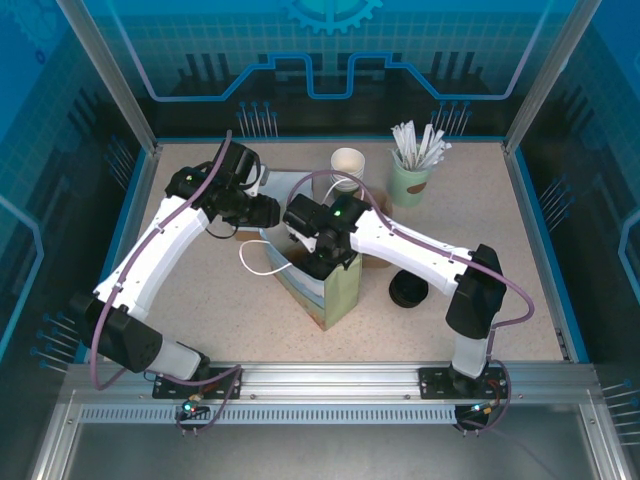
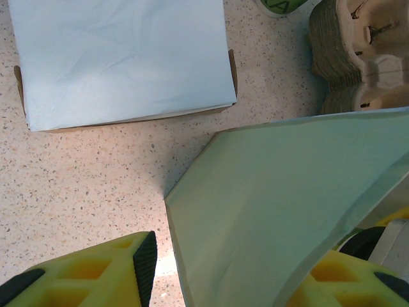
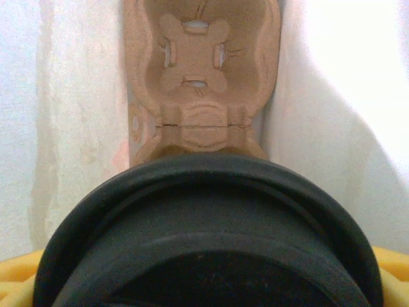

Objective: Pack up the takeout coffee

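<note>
One cup to pack: small paper cup (image 1: 347, 162), olive-green sides, white rim and inside, upright and lidless at the back of the speckled table (image 1: 480, 230), just left of the mint-green cup of white-wrapped sticks (image 1: 408, 185), well apart from both grippers.

Top view: pale-green paper bag with white handle (image 1: 335, 295) open mid-table. Left gripper (image 1: 270, 212) at its far-left side, right gripper (image 1: 318, 258) over its mouth. Black round thing (image 1: 408, 290) on the table right of the bag.

Left wrist: yellow fingers (image 2: 96, 278) set apart at middling width, bag wall edge between them, near pad clear of the paper with table showing in the gap; no pinch visible. White flat paper stack (image 2: 121, 57) and stack of brown pulp carriers (image 2: 364, 57) beyond.

Right wrist: clamped wide on a black domed round piece (image 3: 204, 230), lid-like, hanging above a single brown pulp carrier (image 3: 198, 77) at the bag's bottom, between white inner walls.

Handling, judged: probably light and thin-walled, easily dented by a hard squeeze. Smooth tapered sides, prone to slipping. Fill level too small to tell, so best kept upright. Best hold likely from the side, jaws wide, just under the rolled rim where stiffest
</note>
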Controlling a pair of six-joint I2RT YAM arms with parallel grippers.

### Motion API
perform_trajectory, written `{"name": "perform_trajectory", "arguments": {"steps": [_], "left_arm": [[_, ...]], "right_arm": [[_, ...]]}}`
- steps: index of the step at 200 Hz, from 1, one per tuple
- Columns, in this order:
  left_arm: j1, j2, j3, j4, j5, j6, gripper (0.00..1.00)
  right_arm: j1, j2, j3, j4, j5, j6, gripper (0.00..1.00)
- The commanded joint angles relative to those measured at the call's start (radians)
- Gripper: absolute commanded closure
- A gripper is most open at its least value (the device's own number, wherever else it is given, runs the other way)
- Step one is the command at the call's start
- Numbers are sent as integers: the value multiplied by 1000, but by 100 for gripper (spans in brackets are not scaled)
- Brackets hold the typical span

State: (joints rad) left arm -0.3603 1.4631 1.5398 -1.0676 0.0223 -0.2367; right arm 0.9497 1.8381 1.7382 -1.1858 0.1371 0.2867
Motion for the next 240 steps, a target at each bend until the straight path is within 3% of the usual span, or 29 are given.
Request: {"name": "perform_trajectory", "arguments": {"steps": [1,137,240], "left_arm": [[-2,11,-3,-12,4,-3,51],[-2,7,-10,-5,19,-3,51],[4,7,-15,-17,-32,-19,47]], "right_arm": [[-19,-10,30,5,-23,-18,21],[-33,79,116,12,-26,-38,21],[-30,-33,-35,28,-11,-27,21]]}}
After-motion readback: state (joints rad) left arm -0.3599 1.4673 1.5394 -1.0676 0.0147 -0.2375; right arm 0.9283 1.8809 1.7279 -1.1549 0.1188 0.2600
